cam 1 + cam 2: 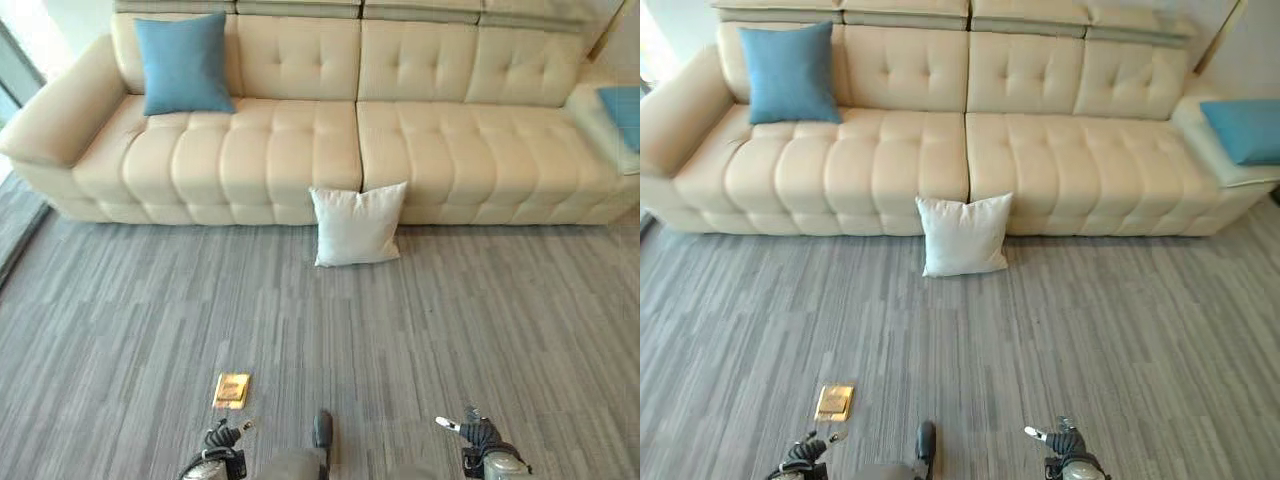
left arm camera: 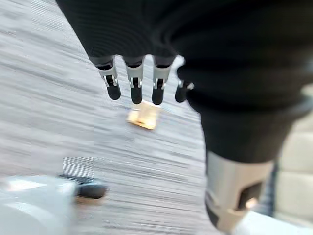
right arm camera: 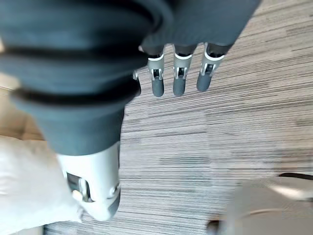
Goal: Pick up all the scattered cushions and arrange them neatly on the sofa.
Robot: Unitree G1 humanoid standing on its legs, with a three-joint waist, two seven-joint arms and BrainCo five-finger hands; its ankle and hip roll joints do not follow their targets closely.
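A white cushion (image 1: 358,224) stands on the grey carpet, leaning against the front of the cream sofa (image 1: 290,150) near its middle. One blue cushion (image 1: 184,62) is propped upright against the backrest at the sofa's left end. Another blue cushion (image 1: 625,110) lies on the sofa's far right end. My left hand (image 1: 215,445) and right hand (image 1: 478,435) hang low near me, well short of the white cushion. The left hand's fingers (image 2: 136,85) are straight and hold nothing, and so are the right hand's fingers (image 3: 179,78). The white cushion (image 3: 29,186) also shows beyond my right thumb.
A small brass floor plate (image 1: 231,390) is set in the carpet just ahead of my left hand, seen too as the brass plate (image 2: 144,115) past its fingers. Open carpet (image 1: 420,330) lies between me and the sofa. A glass wall (image 1: 15,60) runs along the far left.
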